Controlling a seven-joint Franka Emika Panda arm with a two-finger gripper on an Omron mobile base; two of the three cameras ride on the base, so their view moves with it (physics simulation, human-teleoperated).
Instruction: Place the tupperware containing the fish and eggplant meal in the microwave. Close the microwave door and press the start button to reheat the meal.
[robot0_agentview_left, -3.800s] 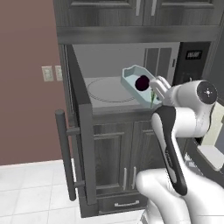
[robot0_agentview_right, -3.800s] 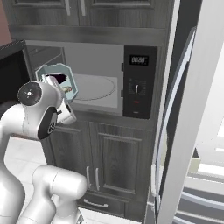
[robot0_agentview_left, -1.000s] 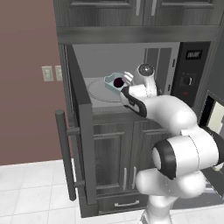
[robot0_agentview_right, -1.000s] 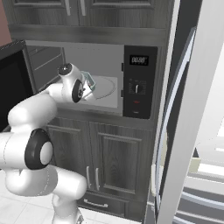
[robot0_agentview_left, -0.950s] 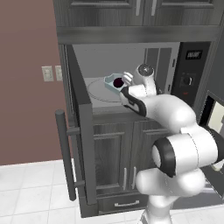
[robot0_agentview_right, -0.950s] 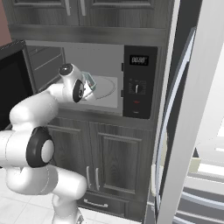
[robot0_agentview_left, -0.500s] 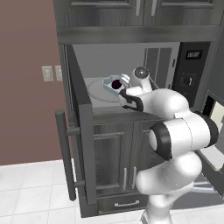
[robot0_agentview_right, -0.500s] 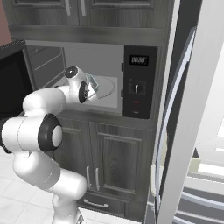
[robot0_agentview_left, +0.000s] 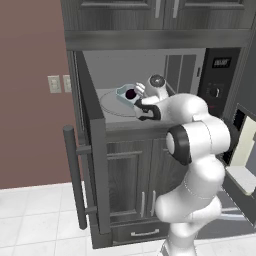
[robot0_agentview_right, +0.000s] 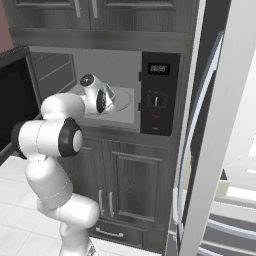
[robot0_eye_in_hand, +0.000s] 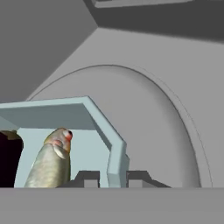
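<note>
End effector (robot0_eye_in_hand: 109, 176) clamping tupperware (robot0_eye_in_hand: 83, 114) rim, above microwave (robot0_agentview_left: 150, 65) turntable (robot0_eye_in_hand: 166, 127)

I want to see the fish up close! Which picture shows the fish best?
The hand view: the fish lies big and near inside the tupperware, beside the dark eggplant. In the left base view you can make out the eggplant in the tupperware but not the fish. In the right base view the arm hides the meal.

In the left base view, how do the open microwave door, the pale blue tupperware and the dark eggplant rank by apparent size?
1. The wide dark microwave door, by far the largest, though it is also nearest the camera.
2. The pale blue-grey tupperware.
3. The dark purple eggplant inside it.
</note>
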